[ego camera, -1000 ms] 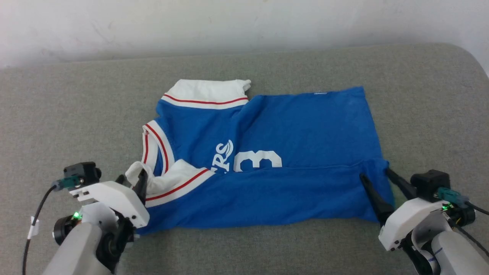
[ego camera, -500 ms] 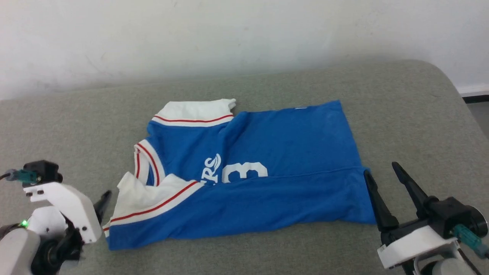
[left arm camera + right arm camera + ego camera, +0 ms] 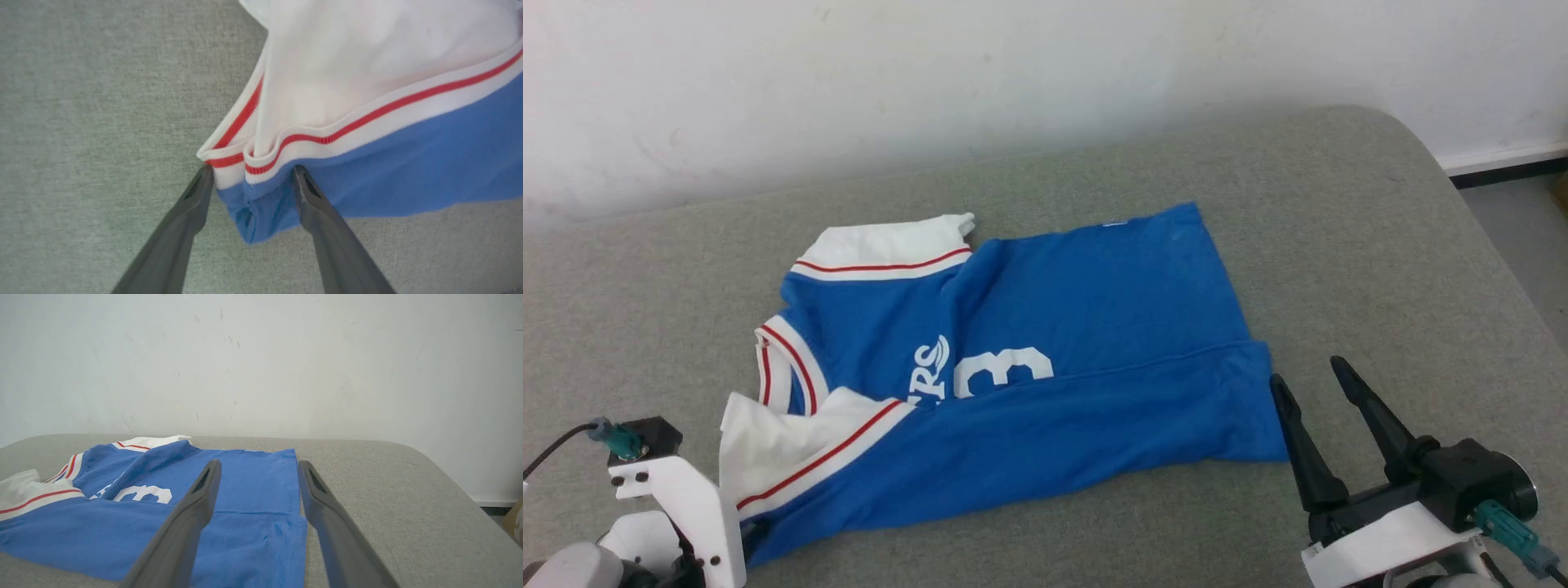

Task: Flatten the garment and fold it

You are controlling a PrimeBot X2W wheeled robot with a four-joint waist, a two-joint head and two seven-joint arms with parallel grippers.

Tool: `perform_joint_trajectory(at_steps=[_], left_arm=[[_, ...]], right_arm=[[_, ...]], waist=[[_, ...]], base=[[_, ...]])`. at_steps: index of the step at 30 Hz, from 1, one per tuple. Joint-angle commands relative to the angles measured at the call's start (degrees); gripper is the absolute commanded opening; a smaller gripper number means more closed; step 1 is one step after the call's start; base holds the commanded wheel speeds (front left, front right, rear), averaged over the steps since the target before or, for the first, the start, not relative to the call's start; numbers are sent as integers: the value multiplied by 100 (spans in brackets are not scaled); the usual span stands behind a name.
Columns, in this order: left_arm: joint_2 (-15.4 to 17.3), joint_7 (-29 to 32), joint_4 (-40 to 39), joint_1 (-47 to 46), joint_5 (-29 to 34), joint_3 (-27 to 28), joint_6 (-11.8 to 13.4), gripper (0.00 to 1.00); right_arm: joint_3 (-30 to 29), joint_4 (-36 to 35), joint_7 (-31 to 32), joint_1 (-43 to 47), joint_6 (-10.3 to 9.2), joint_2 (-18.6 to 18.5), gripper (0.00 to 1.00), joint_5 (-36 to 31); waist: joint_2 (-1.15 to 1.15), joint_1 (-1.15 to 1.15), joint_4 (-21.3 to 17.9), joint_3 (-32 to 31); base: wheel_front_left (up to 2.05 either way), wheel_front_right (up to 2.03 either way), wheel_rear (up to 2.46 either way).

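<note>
Jaws wide on both sides, nothing held. Left gripper (image 3: 252, 169) hovers at the garment's (image 3: 1054, 327) near sleeve corner, with the red trim showing between its fingers. Right gripper (image 3: 1304, 371) sits just beside the hem corner. Garment lies on the grey desk (image 3: 1339, 245), near long edge lapped over half the number. Probably a first lengthwise fold, with one gripper posted at each end to control that edge.

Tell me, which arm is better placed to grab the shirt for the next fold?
Left, probably: the left tool, open, straddles the garment at its striped corner, fingertips at the cloth. The right tool, also open, stands beside the hem rather than around it.
</note>
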Motion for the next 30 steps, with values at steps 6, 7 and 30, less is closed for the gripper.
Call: perform_joint_trajectory(at_steps=[6, 7, 30], left_arm=[[-433, 18, 345, 31, -1, -300, -141, 12], [-487, -24, 403, 17, -8, -318, -180, 0], [-849, -1103, 51, -577, 448, -369, -321, 0]], right_arm=[[-105, 90, 216, 54, -5, -34, 100, 277], [-108, 90, 277, 48, -5, -77, 100, 345], [1003, 2548, 3801, -1695, -5, -1273, 100, 2567]], waist=[[0, 0, -82, 92], [0, 0, -69, 96], [0, 0, 734, 416]], base=[[0, 0, 0], [0, 0, 0], [0, 0, 0]])
